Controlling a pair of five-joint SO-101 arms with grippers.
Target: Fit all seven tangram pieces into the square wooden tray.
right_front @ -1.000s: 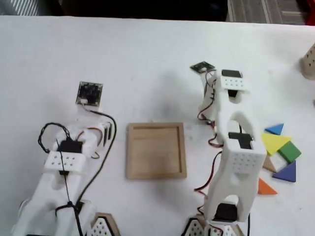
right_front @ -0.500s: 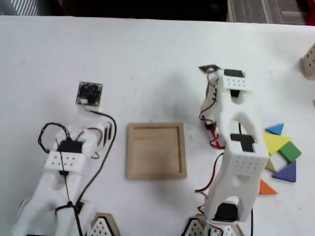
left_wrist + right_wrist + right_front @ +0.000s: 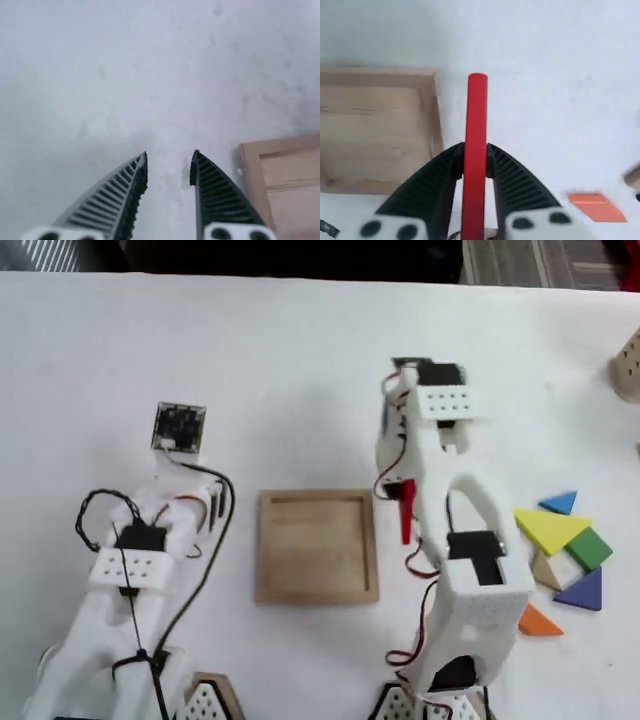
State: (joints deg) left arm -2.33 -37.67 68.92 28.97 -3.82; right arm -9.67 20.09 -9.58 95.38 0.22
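The square wooden tray [image 3: 316, 545] lies empty between the two arms, and also appears in the right wrist view [image 3: 375, 130]. My right gripper [image 3: 475, 148] is shut on a red tangram piece [image 3: 475, 115], held edge-on just beside the tray's right rim; from above the red piece [image 3: 405, 515] hangs under that arm. To the right lie a yellow triangle [image 3: 555, 530], a small blue triangle [image 3: 560, 502], a green square [image 3: 590, 548], a tan piece [image 3: 548, 568], a dark blue triangle [image 3: 583, 592] and an orange parallelogram [image 3: 540, 620]. My left gripper [image 3: 169, 162] is open over bare table, left of the tray's corner [image 3: 285, 175].
A pale wooden object [image 3: 628, 365] stands at the far right table edge. Cables trail beside the left arm [image 3: 215, 530]. The white table behind the tray is open space.
The right arm has swung left toward the tray, and the red piece in its gripper now shows beside the tray's right rim. The left arm has stayed put.
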